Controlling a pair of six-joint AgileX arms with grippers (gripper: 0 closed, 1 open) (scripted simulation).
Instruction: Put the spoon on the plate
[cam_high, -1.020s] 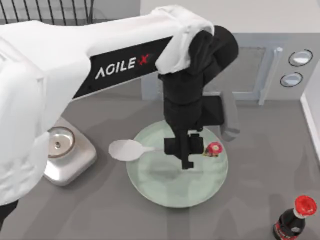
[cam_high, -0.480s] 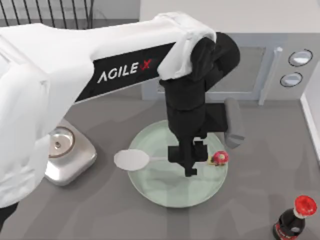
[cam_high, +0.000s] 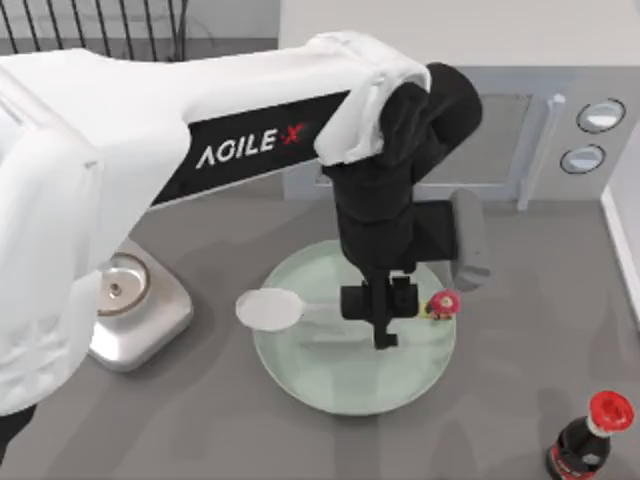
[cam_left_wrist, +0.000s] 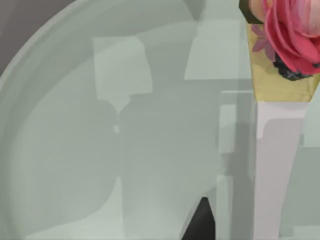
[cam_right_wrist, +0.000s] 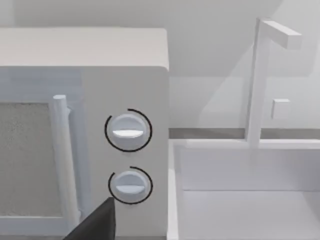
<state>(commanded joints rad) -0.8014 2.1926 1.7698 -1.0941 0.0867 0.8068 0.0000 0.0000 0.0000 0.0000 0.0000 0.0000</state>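
Since a second ago, the spoon (cam_high: 300, 310) has been carried rightward, so that its bowl now overlaps the plate's left rim and its red-pink ornament lies nearer the right rim. The left pincer (cam_high: 384, 312) is seen over the middle of the plate (cam_high: 350, 385), pointing down and clamped on the spoon's thin handle; bowl and ornament stick out to either side of it. In the left wrist view the pale handle (cam_left_wrist: 277, 165) and the pink flower ornament are shown close above the glossy green plate (cam_left_wrist: 75, 165).

"AGILE X" is read in white letters, the X in red, on the black panel of the left arm (cam_high: 250, 145), which is stretched from the top view's left across the tabletop (cam_high: 520, 340).

A square silver scale (cam_high: 135, 310) with a round pan stands left of the plate, apart from it. A dark bottle (cam_high: 585, 440) with a red cap stands near the right front corner. Behind the plate a microwave (cam_high: 545, 130) with two round dials is set against the wall; it is also seen in the right wrist view (cam_right_wrist: 127, 132). Whether the right pincer is apart or together cannot be told.
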